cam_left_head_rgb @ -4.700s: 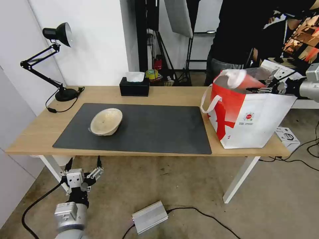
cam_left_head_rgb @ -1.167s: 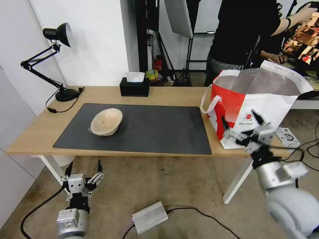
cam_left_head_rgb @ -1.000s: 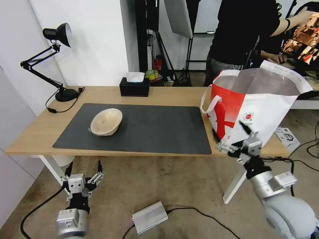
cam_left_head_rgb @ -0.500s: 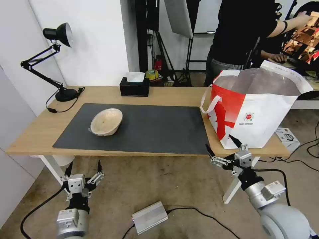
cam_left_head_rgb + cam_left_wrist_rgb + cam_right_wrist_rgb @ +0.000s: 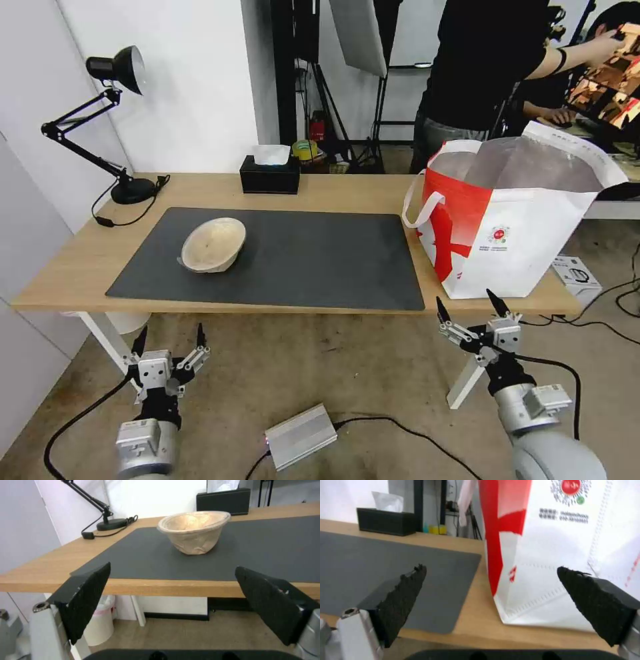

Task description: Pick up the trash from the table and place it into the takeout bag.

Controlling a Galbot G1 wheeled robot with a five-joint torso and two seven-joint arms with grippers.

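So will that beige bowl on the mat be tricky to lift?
Probably not heavy: the beige bowl looks thin-walled and empty. Its crumpled sides suggest it may flex or dent if squeezed. It already leans on the mat, so a push might tip it.

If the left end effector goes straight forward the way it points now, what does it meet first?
Probably the beige bowl: the open left end effector, before the long light-wood table and above its top, points over the front edge. The beige shallow bowl on the dark grey mat sits farther back.
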